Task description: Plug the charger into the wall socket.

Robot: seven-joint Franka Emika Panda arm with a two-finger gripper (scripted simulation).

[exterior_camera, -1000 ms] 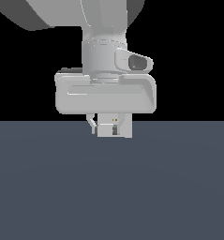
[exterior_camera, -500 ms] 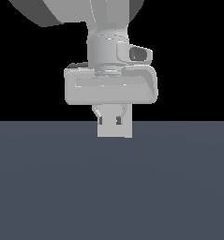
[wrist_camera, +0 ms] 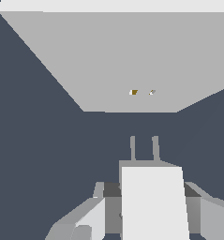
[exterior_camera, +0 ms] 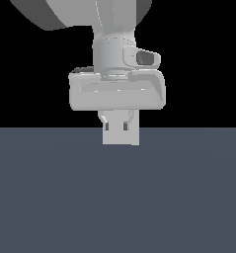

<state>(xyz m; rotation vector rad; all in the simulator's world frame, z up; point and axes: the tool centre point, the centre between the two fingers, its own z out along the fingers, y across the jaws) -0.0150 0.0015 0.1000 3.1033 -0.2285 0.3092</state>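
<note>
Gripper (exterior_camera: 120,129) pinching charger (wrist_camera: 153,201) btwn its fingers, charger's two prongs aimed at wall socket (wrist_camera: 118,61), socket w/ two gold-orange dots near centre, prong tips apart from plate, prob. roughly lined up w/ dots, dark grey floor (exterior_camera: 117,197) below.

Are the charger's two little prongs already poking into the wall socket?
No. In the wrist view the charger has its prongs ending short of the wall socket, with dark floor showing between them.

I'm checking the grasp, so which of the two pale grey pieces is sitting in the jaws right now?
The charger, the small block with two prongs, sits between the jaws. The wall socket, the larger plate with two tiny holes, stands apart ahead of it.
</note>
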